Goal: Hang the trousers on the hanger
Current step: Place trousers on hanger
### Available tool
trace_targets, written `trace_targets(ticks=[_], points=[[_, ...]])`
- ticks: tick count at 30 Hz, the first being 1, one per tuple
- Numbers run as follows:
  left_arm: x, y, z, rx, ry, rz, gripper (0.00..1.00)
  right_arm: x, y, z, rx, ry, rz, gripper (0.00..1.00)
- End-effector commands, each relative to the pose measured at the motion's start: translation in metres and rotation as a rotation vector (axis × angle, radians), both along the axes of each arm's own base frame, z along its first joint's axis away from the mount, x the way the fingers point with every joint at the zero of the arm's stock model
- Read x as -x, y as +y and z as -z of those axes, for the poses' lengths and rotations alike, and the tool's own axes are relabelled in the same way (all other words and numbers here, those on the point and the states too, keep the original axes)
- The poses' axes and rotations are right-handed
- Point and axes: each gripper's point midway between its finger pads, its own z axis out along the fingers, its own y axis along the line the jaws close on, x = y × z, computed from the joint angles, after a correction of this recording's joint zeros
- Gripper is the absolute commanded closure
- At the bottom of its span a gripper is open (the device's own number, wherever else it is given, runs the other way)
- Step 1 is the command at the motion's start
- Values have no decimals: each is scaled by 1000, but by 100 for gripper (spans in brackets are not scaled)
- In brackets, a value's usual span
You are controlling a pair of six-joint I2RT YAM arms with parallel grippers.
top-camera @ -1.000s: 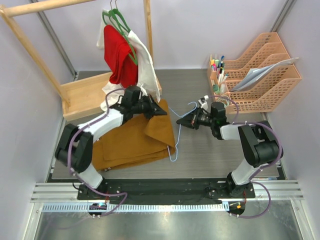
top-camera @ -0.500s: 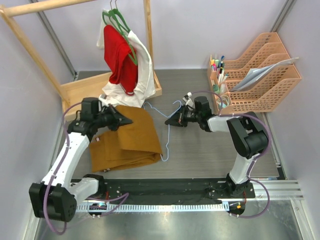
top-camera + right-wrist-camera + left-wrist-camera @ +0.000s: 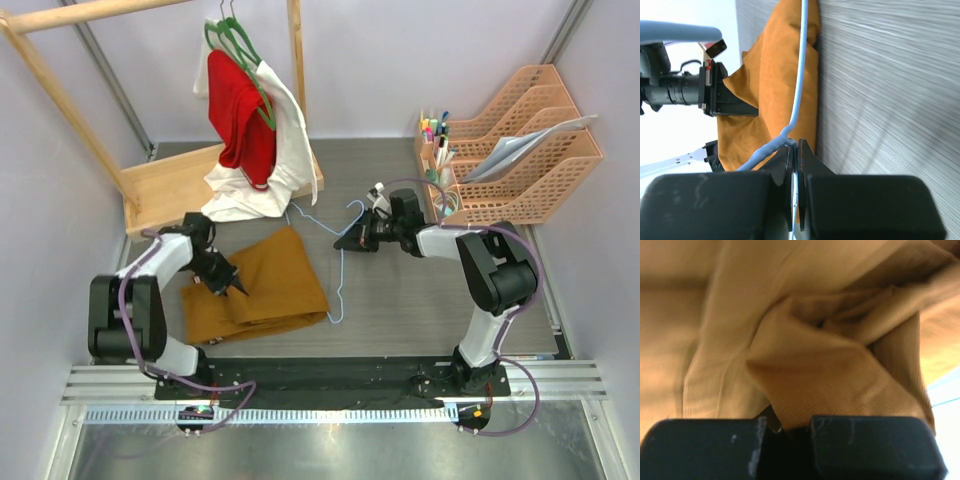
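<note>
Your left pincer is clenched on a fold of the trousers, which lie bunched on the bench just ahead of its tips. Its wrist view is all blurred cloth, so the pinch itself is mostly hidden. Your right pincer is clamped on the hanger near the hook; the wire runs ahead along the trousers' edge, and the bottom bar passes under the cloth.

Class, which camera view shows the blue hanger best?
The top view: the hook and both arms show, with the bottom bar hidden by the trousers. The right wrist view catches just parts of the hanger; the left wrist view is almost all trousers.
</note>
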Motion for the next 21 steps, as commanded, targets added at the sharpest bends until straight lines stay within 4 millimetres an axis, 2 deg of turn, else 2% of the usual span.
trace_targets(ticks=[1, 2, 3, 4, 6, 7, 8, 9, 10, 12, 13, 16, 17, 21], points=[[-53, 0, -2, -122, -120, 203, 100, -11, -61, 25, 147, 15, 137, 99], [-65, -2, 0, -144, -132, 247, 100, -13, -75, 28, 157, 24, 162, 99], [-71, -12, 10, -149, -108, 317, 100, -13, -84, 29, 175, 6, 164, 99], [-95, -19, 0, -156, -167, 371, 100, -10, -90, 29, 185, 14, 173, 99], [-107, -44, 1, -117, -185, 445, 100, -10, -105, 24, 187, -8, 203, 99], [-119, -58, -9, -82, -228, 456, 100, -9, -108, 22, 187, -12, 205, 99], [-123, -70, -15, -49, -247, 475, 100, -9, -110, 16, 185, -24, 210, 99], [-121, -91, -24, 7, -269, 519, 100, -9, -113, 14, 182, -28, 215, 99], [-127, -101, -39, 33, -320, 538, 100, -10, -114, 13, 180, -27, 222, 99], [-122, -121, -62, 101, -376, 573, 100, -10, -114, 13, 177, -28, 223, 99], [-119, -122, -83, 118, -431, 572, 100, -12, -113, 11, 167, -33, 232, 99], [-116, -126, -119, 180, -544, 533, 100, -14, -113, 10, 157, -34, 247, 99], [-114, -126, -142, 198, -607, 516, 100, -14, -113, 12, 158, -31, 245, 99], [-110, -110, -182, 244, -678, 483, 100, -14, -112, 18, 164, -19, 239, 99]])
